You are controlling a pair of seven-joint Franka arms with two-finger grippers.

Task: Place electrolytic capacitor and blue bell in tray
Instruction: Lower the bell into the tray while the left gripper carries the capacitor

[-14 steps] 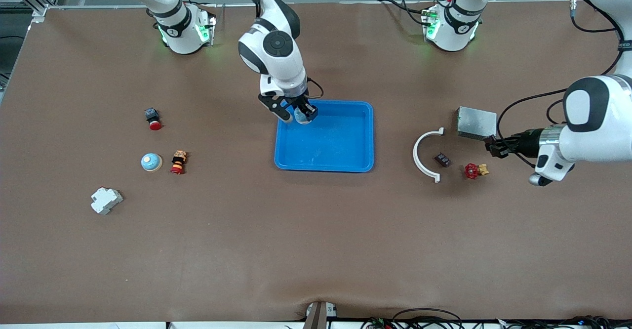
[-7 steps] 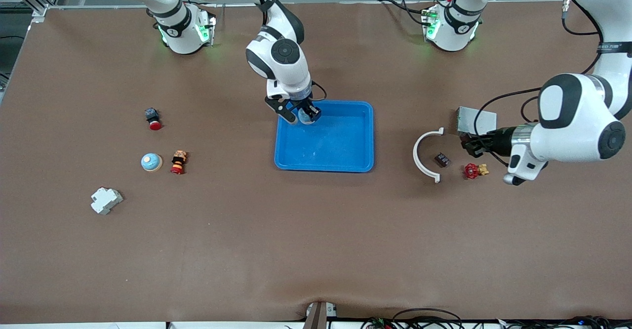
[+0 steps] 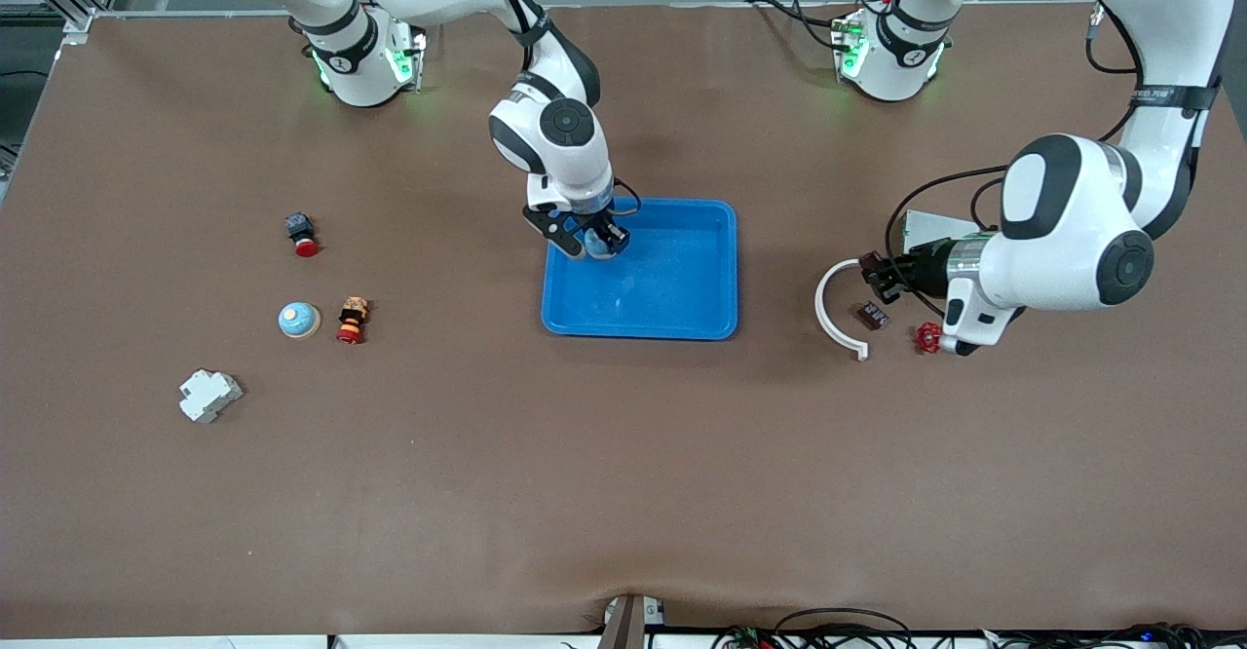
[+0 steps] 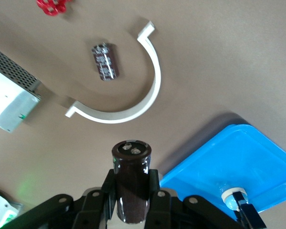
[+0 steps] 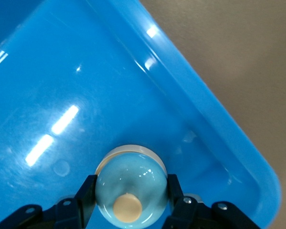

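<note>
**Left wrist view:** The left end effector (image 4: 131,193) is seen clamped on the electrolytic capacitor (image 4: 131,181), a dark brown cylinder held upright between the two black fingers. It is held above the brown desk (image 4: 219,57). On the desk below lie a white curved bracket (image 4: 150,93), a second capacitor (image 4: 105,61) inside its arc, a red valve wheel (image 4: 51,5) and a grey metal box (image 4: 12,102). A corner of the tray (image 4: 257,157), bright blue, is also shown.

**Right wrist view:** The right end effector (image 5: 130,191) is seen clamped on the blue bell (image 5: 133,179), a pale blue dome with a cream knob. The bell is held low over the tray's floor, near a rounded corner. Whether it touches the floor cannot be told.

**Front view:** The tray is found in the middle of the frame. The right end effector and bell are placed over its upper corner, toward the right arm's end of the desk. The left end effector is held over the desk just beside the bracket's upper tip, between bracket and box. Toward the right arm's end, well apart from the tray, a second bell (image 3: 298,319), two red push buttons (image 3: 302,234) (image 3: 352,320) and a white breaker (image 3: 208,395) are laid out.
</note>
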